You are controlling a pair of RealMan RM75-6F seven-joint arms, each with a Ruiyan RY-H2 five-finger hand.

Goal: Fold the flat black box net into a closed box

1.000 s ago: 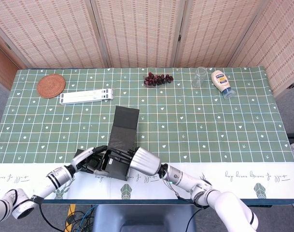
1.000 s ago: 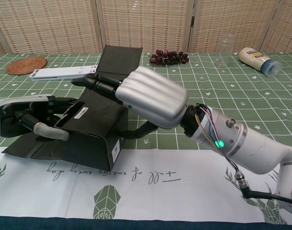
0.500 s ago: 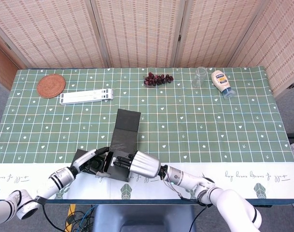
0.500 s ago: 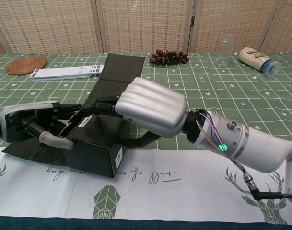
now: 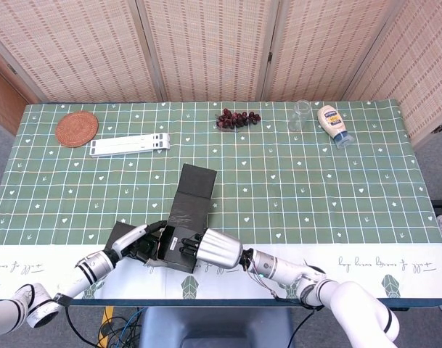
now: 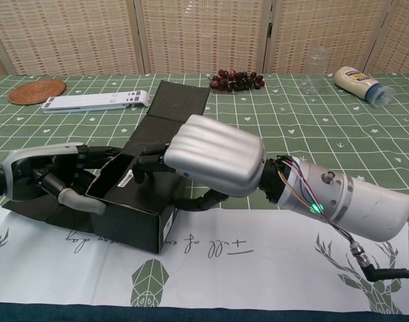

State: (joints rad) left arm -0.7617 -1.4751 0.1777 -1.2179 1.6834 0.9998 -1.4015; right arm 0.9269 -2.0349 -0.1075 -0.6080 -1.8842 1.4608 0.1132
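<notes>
The table (image 5: 337, 181), in its green patterned cloth, is carrying everything. The black box net (image 5: 184, 217) is lying near the front edge, its near end partly raised into walls (image 6: 133, 211) and its long flap (image 6: 174, 107) stretching flat toward the far side. The right hand (image 6: 214, 155) is arching over the raised part, fingers curled onto the top edge and thumb pressing the right wall, gripping it. The left hand (image 6: 39, 178) is holding the left wall of the net, fingers curled around it. A white folding stand (image 5: 130, 145), a mayonnaise bottle (image 5: 333, 125), a woven coaster (image 5: 77, 128), grapes (image 5: 237, 118) and a clear glass (image 5: 300, 114) are sitting along the far side.
</notes>
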